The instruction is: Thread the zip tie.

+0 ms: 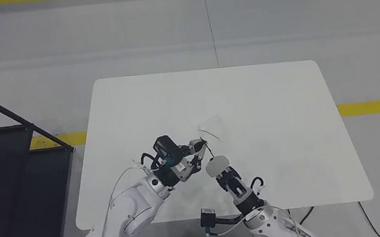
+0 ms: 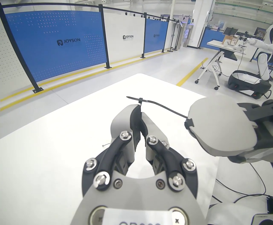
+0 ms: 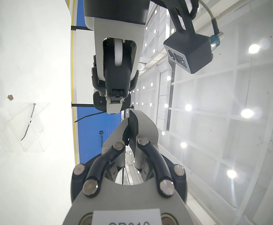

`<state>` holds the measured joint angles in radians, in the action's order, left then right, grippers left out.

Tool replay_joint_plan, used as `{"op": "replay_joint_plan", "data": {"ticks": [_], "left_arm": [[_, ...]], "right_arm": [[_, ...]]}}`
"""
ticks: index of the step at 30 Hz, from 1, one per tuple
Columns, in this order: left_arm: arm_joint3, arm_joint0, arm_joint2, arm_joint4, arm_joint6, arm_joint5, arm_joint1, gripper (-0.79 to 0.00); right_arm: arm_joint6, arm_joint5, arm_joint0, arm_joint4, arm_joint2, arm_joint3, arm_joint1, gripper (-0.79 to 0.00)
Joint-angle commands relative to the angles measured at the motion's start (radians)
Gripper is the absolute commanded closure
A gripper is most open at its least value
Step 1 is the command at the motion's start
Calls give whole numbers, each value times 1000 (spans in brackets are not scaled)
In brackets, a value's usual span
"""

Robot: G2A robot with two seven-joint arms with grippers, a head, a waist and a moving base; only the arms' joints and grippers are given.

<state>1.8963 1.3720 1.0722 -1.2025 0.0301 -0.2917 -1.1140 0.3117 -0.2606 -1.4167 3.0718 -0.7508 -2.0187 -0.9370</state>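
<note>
One zip tie (image 2: 140,100), lower centre in top view, is clamped by left gripper (image 2: 139,107) and right gripper (image 2: 188,123). A second tie (image 3: 31,118) is noted on a clear sheet (image 3: 41,130) just above; open table (image 1: 280,123) is left above and right.

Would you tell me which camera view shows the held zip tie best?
The left wrist view: the zip tie shows tip, head and strap, spanning the left gripper and right gripper. The right wrist view shows a short stretch; the top view, a faint thread.
</note>
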Motion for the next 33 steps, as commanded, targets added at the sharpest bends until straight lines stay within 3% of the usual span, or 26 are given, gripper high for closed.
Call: {"op": "replay_joint_plan", "data": {"ticks": [1,10,26,27,28,29,30,33], "left_arm": [[0,0,0,0,0,0,0,0],[0,0,0,0,0,0,0,0],[0,0,0,0,0,0,0,0],[0,0,0,0,0,0,0,0],[0,0,0,0,0,0,0,0],[0,0,0,0,0,0,0,0],[0,0,0,0,0,0,0,0],[0,1,0,1,0,1,0,0]], "right_arm": [[0,0,0,0,0,0,0,0],[-9,52,17,-13,-2,6,-23,0],[0,24,30,0,4,38,-72,-6],[-5,16,25,0,0,37,-72,-317],[-10,9,19,0,-6,36,-72,-425],[-16,0,12,-1,-12,35,-72,-646],[-21,-8,5,-4,-19,34,-72,-767],[-37,-52,-23,-23,-46,27,-70,-785]]}}
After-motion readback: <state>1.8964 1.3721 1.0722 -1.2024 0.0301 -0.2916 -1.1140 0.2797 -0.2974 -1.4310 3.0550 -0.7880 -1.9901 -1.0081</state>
